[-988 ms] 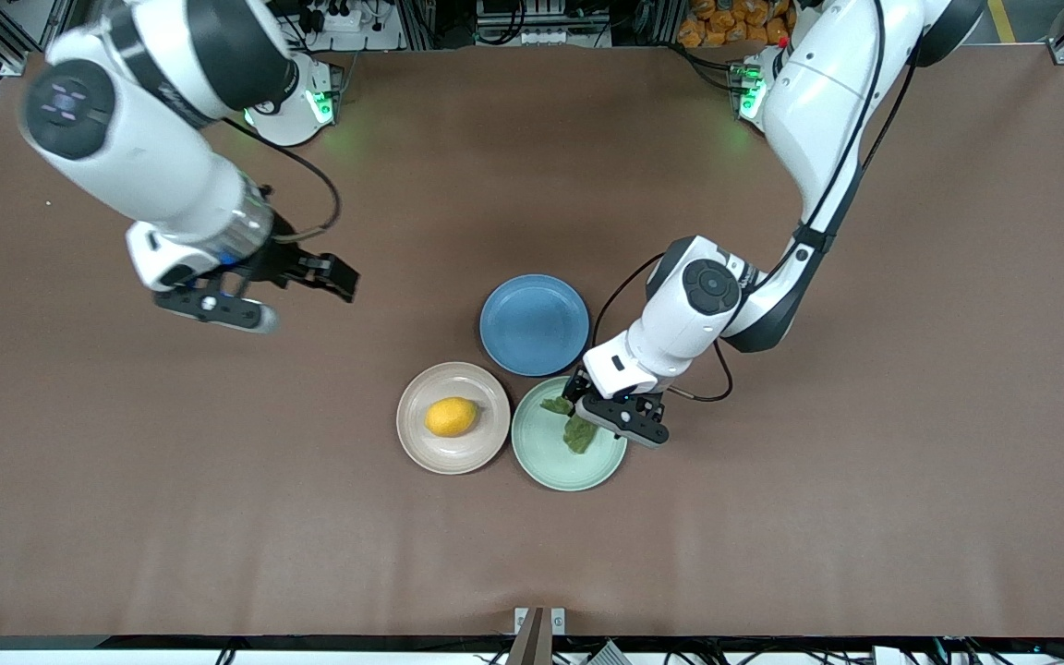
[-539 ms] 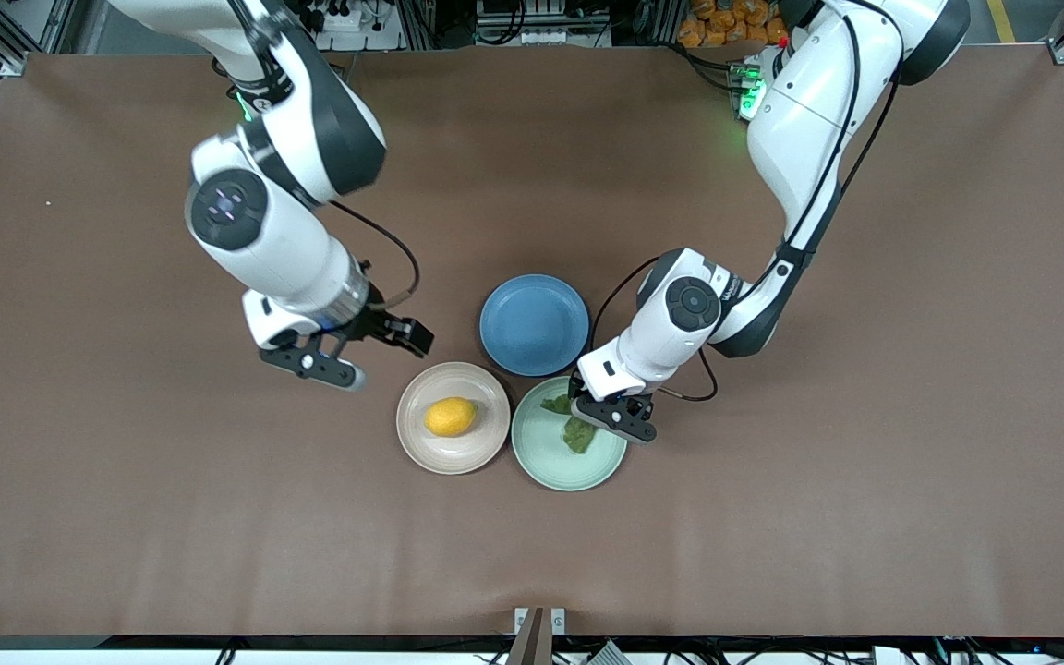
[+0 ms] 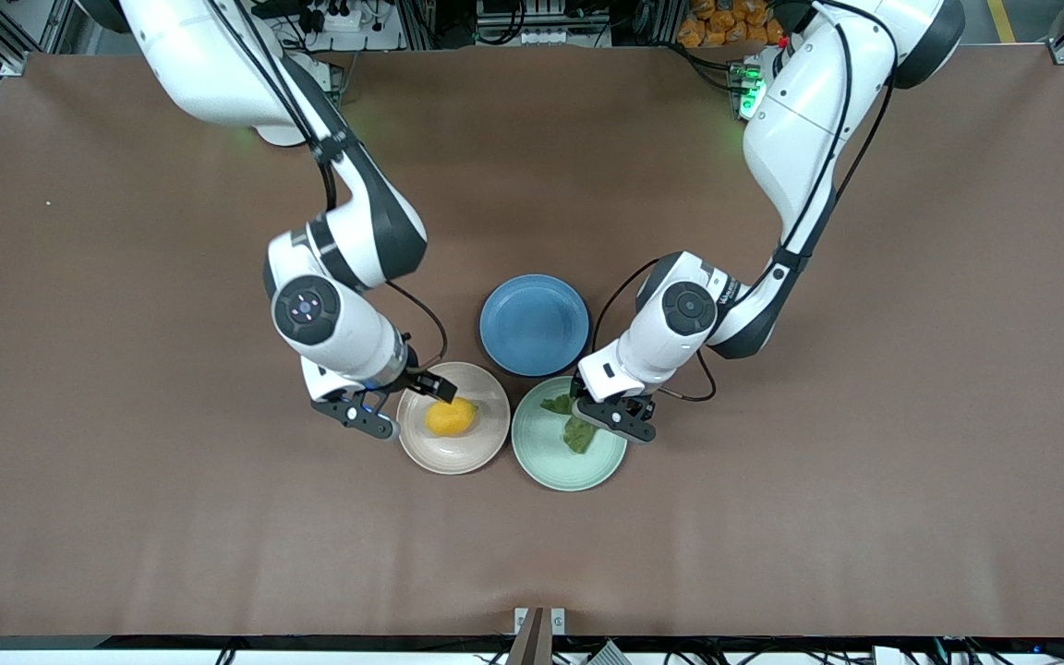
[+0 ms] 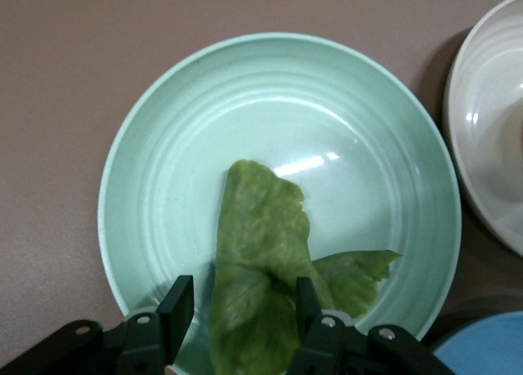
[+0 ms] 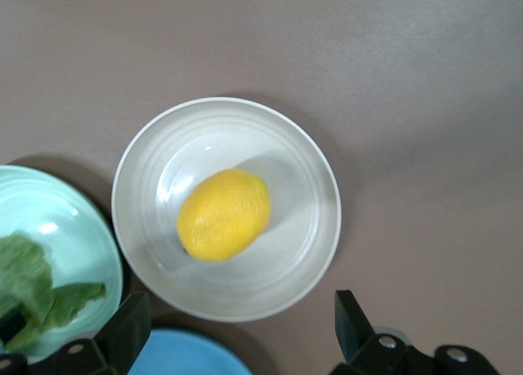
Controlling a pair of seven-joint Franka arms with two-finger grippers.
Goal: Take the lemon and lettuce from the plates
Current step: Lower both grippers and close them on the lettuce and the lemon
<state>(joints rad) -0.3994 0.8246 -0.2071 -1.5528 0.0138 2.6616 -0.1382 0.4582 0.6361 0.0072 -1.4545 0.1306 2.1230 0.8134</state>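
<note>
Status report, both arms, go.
Left gripper astride the lettuce on the green plate, grip unconfirmed. Right gripper open over the lemon on the beige plate. Nothing in the way.

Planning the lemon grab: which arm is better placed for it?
Right. The right gripper hangs open over the beige plate holding the lemon; the left gripper straddles the lettuce.

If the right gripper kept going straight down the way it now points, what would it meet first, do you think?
Most likely the lemon on the beige plate: the right gripper hangs over them with open jaws. Its height above the fruit is hard to judge.
</note>
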